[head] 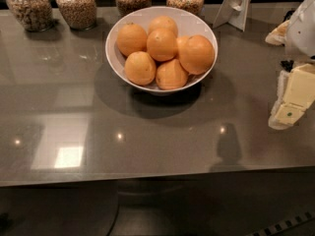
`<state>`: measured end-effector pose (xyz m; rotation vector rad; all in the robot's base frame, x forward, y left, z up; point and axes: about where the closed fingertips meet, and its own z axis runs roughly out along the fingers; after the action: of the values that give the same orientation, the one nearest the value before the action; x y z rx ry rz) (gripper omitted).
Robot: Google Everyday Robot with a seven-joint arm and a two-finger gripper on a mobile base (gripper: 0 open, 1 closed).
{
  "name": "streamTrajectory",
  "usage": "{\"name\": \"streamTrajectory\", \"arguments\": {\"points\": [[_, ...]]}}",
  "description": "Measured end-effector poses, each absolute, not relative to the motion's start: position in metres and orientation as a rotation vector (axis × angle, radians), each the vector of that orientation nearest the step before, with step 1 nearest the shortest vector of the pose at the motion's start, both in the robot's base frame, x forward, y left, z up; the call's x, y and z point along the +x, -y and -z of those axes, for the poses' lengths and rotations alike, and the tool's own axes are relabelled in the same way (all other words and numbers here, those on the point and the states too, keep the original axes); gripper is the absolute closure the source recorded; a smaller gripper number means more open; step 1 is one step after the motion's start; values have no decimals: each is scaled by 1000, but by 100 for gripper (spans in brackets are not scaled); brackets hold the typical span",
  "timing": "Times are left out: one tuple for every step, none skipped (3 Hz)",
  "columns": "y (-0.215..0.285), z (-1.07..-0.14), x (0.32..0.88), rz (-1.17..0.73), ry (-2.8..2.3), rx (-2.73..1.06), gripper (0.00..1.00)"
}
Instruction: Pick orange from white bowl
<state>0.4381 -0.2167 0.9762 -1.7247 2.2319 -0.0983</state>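
Note:
The white bowl stands on the grey counter, back centre, and holds several oranges. The orange, the biggest one, lies at the bowl's right side against the rim, on top of the pile. My gripper, cream-coloured under a white arm, hangs at the right edge of the view. It is well to the right of the bowl and a little nearer the front, apart from the fruit, and holds nothing.
Several glass jars of grain line the counter's back edge behind the bowl. A white stand leans at the back right. The counter's front edge runs across the lower part of the view.

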Motion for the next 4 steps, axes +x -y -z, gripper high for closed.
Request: {"name": "streamTrajectory", "arguments": {"points": [[217, -976, 438, 98, -2232, -1725, 0], [214, -978, 443, 75, -2214, -1694, 0], [202, -979, 461, 0, -2166, -1629, 0], [187, -979, 487, -89, -2139, -1543, 0]]}}
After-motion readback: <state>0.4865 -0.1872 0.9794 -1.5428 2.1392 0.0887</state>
